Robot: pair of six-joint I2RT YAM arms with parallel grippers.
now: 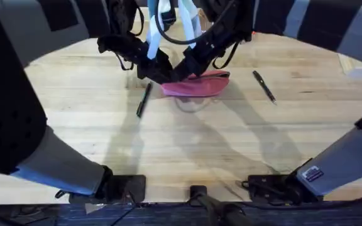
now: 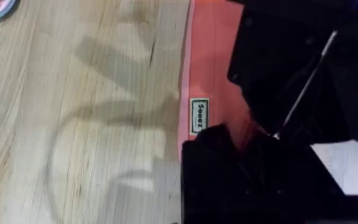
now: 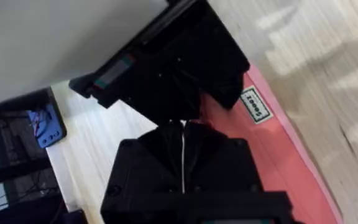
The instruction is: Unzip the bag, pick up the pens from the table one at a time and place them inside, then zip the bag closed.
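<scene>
So both grippers sit on the bag (image 1: 197, 85)
Left gripper (image 1: 162, 71) and right gripper (image 1: 184, 69) look clamped on its top edge; pens (image 1: 144, 99) lie either side.

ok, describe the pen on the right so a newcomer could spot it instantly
Start at the pink bag on the far middle of the table, where both grippers meet. To its right lies a slim black pen, alone on bare wood. The other pen, left of the bag, has a greenish section.

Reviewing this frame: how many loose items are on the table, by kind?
Soft pink fabric pouch: 1
Slim black pens: 2, one left of the pouch, one to its right
Total: at least 4, counting a round rimmed item, all on the pale wooden plank table.
</scene>
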